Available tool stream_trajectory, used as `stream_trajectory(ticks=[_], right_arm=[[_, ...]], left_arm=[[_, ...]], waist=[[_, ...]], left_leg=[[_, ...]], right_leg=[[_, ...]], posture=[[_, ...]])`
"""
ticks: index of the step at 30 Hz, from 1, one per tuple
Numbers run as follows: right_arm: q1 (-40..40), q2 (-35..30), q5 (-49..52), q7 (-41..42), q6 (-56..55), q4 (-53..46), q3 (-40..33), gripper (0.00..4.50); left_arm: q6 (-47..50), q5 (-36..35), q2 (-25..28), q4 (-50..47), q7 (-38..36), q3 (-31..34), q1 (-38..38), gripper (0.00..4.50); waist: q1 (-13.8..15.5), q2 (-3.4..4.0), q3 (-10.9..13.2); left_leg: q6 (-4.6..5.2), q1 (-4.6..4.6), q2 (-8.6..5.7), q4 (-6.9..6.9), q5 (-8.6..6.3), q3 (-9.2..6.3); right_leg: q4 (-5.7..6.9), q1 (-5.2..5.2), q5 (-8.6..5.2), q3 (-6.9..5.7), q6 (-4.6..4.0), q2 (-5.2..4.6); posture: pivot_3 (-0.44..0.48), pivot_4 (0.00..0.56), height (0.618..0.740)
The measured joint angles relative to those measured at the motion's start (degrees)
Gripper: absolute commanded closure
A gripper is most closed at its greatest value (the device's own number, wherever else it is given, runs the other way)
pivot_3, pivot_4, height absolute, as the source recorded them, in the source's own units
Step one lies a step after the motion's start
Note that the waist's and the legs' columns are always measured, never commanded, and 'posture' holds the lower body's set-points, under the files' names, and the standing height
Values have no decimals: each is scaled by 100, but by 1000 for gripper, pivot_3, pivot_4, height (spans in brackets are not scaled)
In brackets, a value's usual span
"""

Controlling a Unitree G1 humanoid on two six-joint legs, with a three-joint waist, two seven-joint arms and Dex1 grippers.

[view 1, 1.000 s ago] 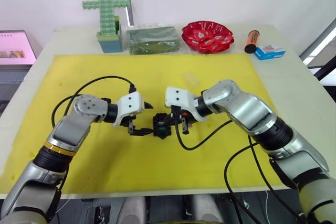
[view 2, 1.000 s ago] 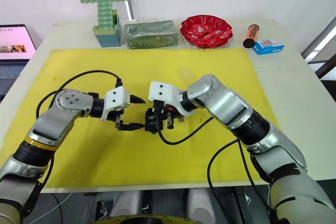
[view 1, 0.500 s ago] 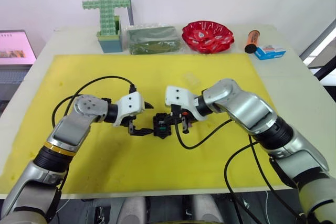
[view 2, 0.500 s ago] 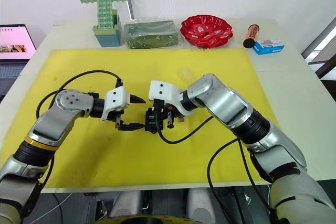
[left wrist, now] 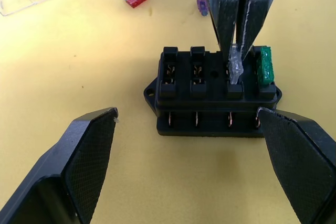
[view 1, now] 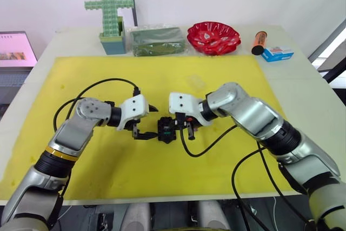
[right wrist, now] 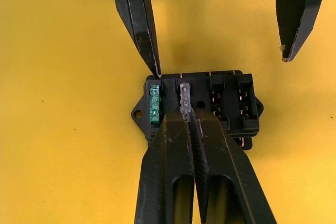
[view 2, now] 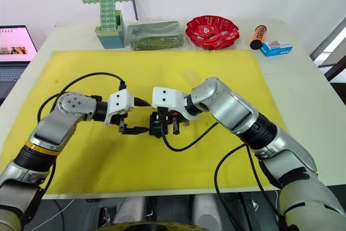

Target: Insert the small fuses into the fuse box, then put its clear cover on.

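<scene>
Black fuse box (left wrist: pixel 212 92) holding green fuse (left wrist: pixel 264 65), grey fuse (left wrist: pixel 235 66) pinched in right tool (right wrist: pixel 187 113); left tool (left wrist: pixel 199 145) wide open, empty.

Bright, even light is falling from overhead, and the yellow mat (view 1: pixel 108 171) is showing only soft, short shadows under the arms and cables. The red bowl (view 1: pixel 213 37) is catching small glints of glare, and the clear-wrapped green packet (view 1: pixel 158 40) is shining faintly. In the left wrist view the fuse box (left wrist: pixel 212 93) is staying sharp while the near black fingers (left wrist: pixel 79 171) are blurring at the frame's corners. The head views are bending slightly at their edges, and the laptop screen (view 1: pixel 13 48) is glowing at the left
</scene>
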Motion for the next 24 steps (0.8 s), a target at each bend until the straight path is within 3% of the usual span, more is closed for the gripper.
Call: stream_trajectory(ticks=[24], right_arm=[[-40,97,-537,188,-293,67,252,4500]], left_arm=[[-4,12,-8,0,49,-1,86,35]], waist=[[-4,-1,-3]], left_leg=[[0,56,2,-8,0,0]], right_leg=[[0,49,-2,1,-1,1]], posture=[[0,150,740]])
